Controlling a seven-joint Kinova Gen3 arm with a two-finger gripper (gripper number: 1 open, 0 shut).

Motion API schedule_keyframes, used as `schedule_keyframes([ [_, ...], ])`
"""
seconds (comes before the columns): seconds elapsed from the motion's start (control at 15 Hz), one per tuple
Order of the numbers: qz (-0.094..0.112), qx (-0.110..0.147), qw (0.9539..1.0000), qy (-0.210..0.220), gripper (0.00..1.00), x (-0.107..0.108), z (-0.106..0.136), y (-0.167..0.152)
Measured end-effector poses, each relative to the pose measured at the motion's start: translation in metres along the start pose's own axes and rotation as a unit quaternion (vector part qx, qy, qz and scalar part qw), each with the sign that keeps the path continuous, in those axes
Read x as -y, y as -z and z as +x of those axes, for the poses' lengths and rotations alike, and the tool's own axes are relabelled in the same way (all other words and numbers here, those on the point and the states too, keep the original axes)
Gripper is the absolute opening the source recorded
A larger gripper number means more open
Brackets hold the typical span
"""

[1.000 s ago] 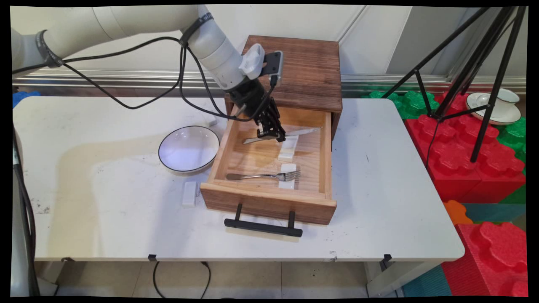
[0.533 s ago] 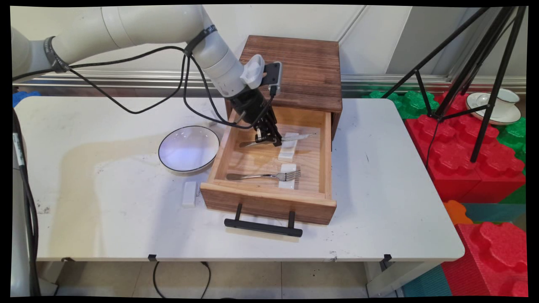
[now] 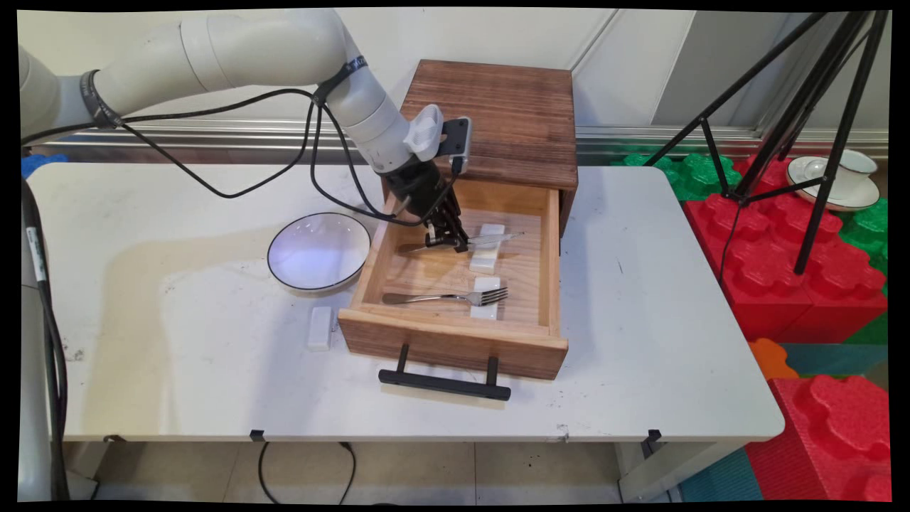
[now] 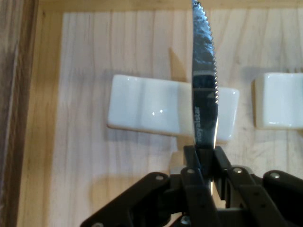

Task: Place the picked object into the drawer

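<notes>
Knife (image 4: 204,80) handle sticking out past clamped pincer (image 4: 204,158)

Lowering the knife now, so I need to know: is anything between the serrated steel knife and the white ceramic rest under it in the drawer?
Nothing visible. The black gripper holds the serrated steel knife directly over the white ceramic rest.

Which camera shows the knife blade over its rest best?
Hand view: the knife fills it, serrated edge clear, blade crossing the white rest. Main view shows it small in the drawer, partly behind the hand.
</notes>
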Motion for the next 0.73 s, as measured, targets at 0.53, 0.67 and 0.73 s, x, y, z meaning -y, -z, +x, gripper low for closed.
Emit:
schedule_keyframes([
  [0.53,0.002,0.005,1.0000,0.002,1.00,0.0013,-0.0074,-0.0069],
  [0.67,0.002,0.005,1.0000,0.004,1.00,0.0015,-0.0072,-0.0074],
  [0.73,0.003,0.003,1.0000,0.007,1.00,0.0014,-0.0072,-0.0069],
])
